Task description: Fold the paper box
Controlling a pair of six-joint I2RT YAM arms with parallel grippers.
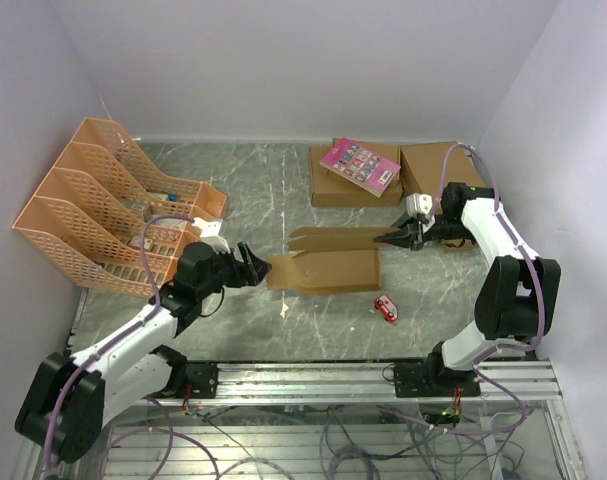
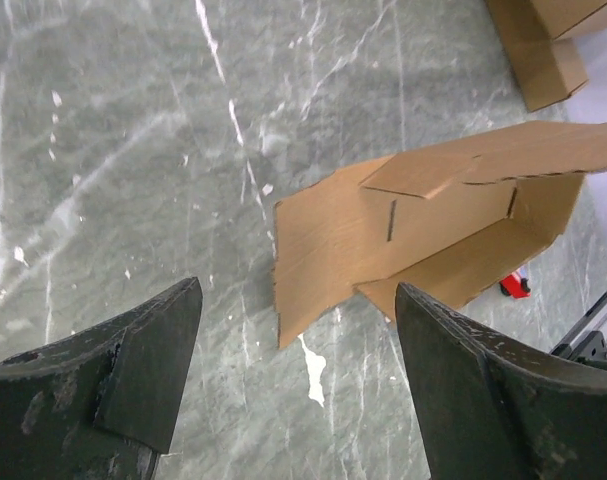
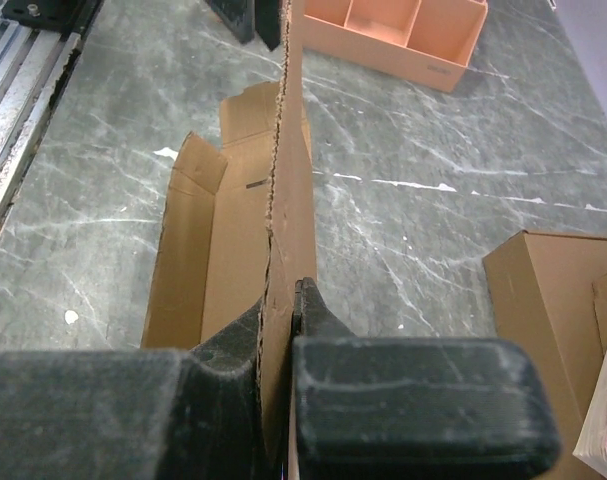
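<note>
The paper box (image 1: 328, 265) is a brown die-cut cardboard piece lying mid-table, partly folded, with walls raised. My right gripper (image 1: 395, 238) is shut on its upright far-side flap (image 3: 288, 200) at the box's right end. My left gripper (image 1: 255, 267) is open and empty, just left of the box's flat left end flap (image 2: 318, 250), a little apart from it. In the left wrist view its fingers (image 2: 153, 340) stand wide, the flap's edge ahead of them.
Orange file racks (image 1: 103, 205) stand at the left. Two larger brown boxes (image 1: 348, 185) sit at the back, one bearing a pink booklet (image 1: 360, 165). A small red object (image 1: 386, 308) lies in front of the box. White scraps (image 2: 313, 365) lie on the marble table.
</note>
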